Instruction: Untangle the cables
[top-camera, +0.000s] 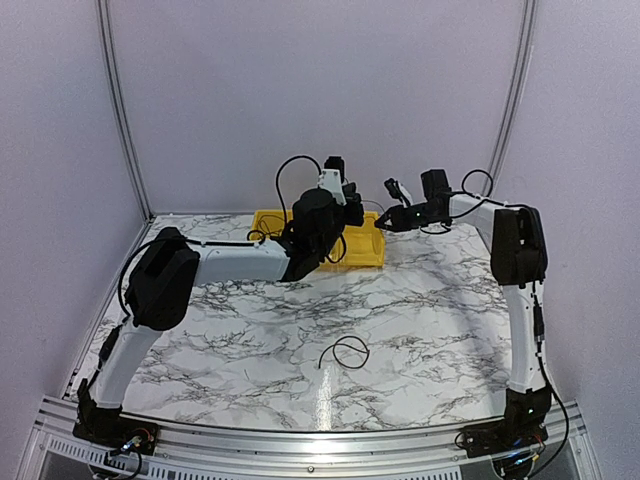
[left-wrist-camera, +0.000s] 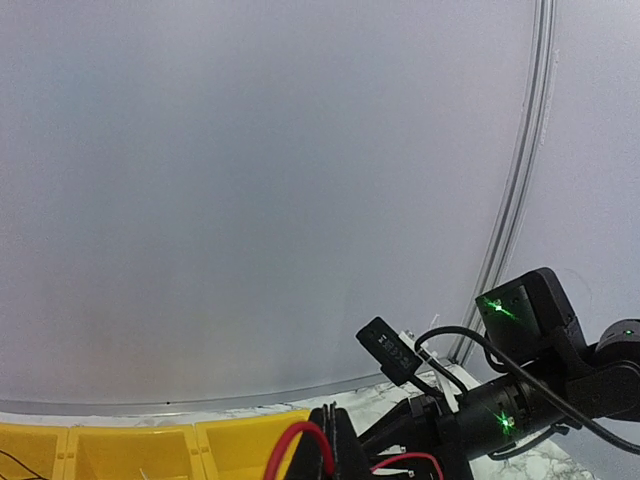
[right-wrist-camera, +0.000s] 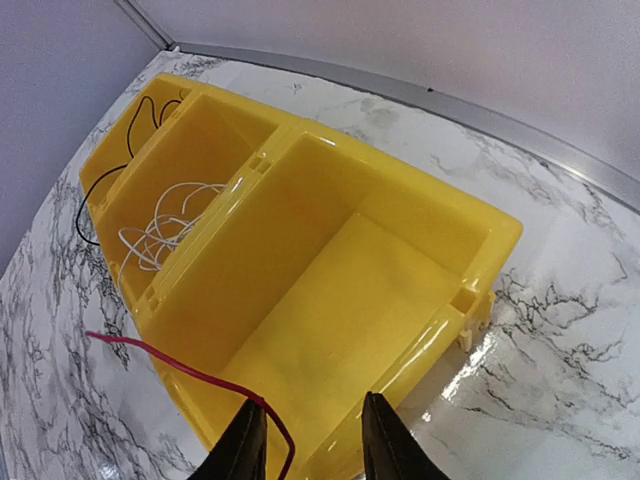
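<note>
**Q:** Red cable?
**A:** Thin single strand, slack. Crosses near-left wall of bin and ends betw. parted fingers of right gripper. Also arcs up at shut tips of left gripper, apparently pinched there.
**Q:** Pale one?
**A:** White cable: loose coil lying in bin's middle compartment.
**Q:** Black?
**A:** Two. Black cable in far end compartment, one strand draped over bin wall. Black loop: open curl flat on table, well apart fr. bin.

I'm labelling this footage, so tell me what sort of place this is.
Probably a robotics test cell: a left arm and a right arm bolted at the edge of a marble-patterned table, plain pale walls closing it in, a yellow compartment bin on top.
</note>
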